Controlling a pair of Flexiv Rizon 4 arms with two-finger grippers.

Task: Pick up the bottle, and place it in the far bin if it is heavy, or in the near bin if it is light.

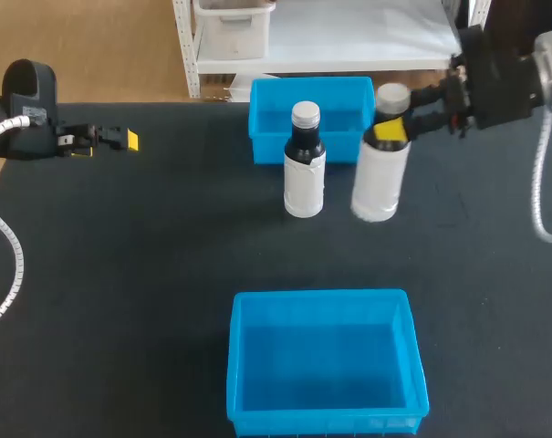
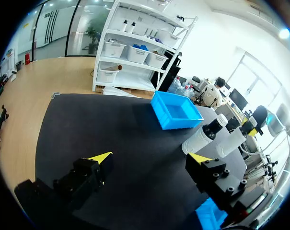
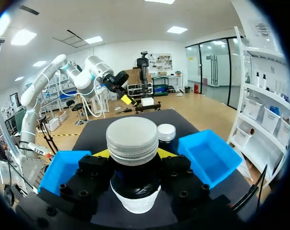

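Two bottles and two blue bins, far bin [image 1: 312,84] and near bin [image 1: 321,297], on the tabletop [image 1: 120,274].
Right end effector [image 1: 391,128] clasps the held bottle [image 1: 378,187] at its neck; the free bottle [image 1: 304,178] stands just beside; left end effector [image 1: 128,140] is released.

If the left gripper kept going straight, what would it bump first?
Probably the far bin. The left gripper points across bare table toward it, though the free-standing bottle beside it might come first; depth is unclear.

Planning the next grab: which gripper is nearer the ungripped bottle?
Right. The right gripper, shut on the other bottle, is just beside the free bottle; the left gripper is far off across the table.
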